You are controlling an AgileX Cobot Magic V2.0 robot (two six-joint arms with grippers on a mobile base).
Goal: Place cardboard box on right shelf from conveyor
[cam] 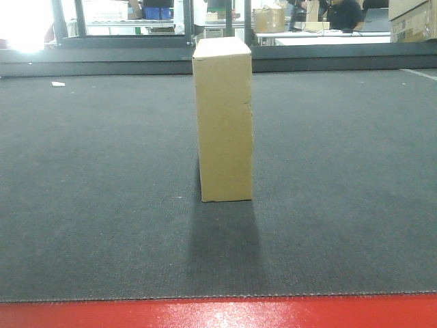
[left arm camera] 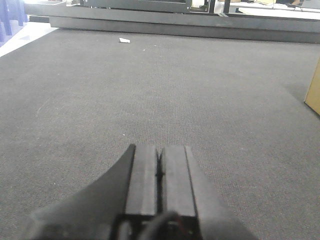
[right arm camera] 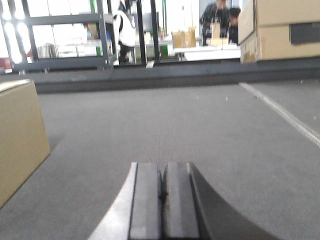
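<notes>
Dark matting of the conveyor (cam: 95, 178) carries the cardboard box (cam: 224, 119), upright on its narrow end at mid-belt. Flanking it, the left end effector (left arm camera: 159, 150) and right end effector (right arm camera: 162, 167) sit low with fingers pressed together. An uneven squeeze could topple the tall box.

No legible text, brand or number in any view. Cardboard box (cam: 224, 119): plain tan faces, no print to read. Front view, 1 o'clock: far carton (cam: 412, 20) has faint dark markings, too small to read. Right wrist view, 1 o'clock: large carton (right arm camera: 272, 30) shows a dark patch (right arm camera: 304, 33) on its side, blurred, letters indistinguishable. Left wrist view: nothing legible.
</notes>
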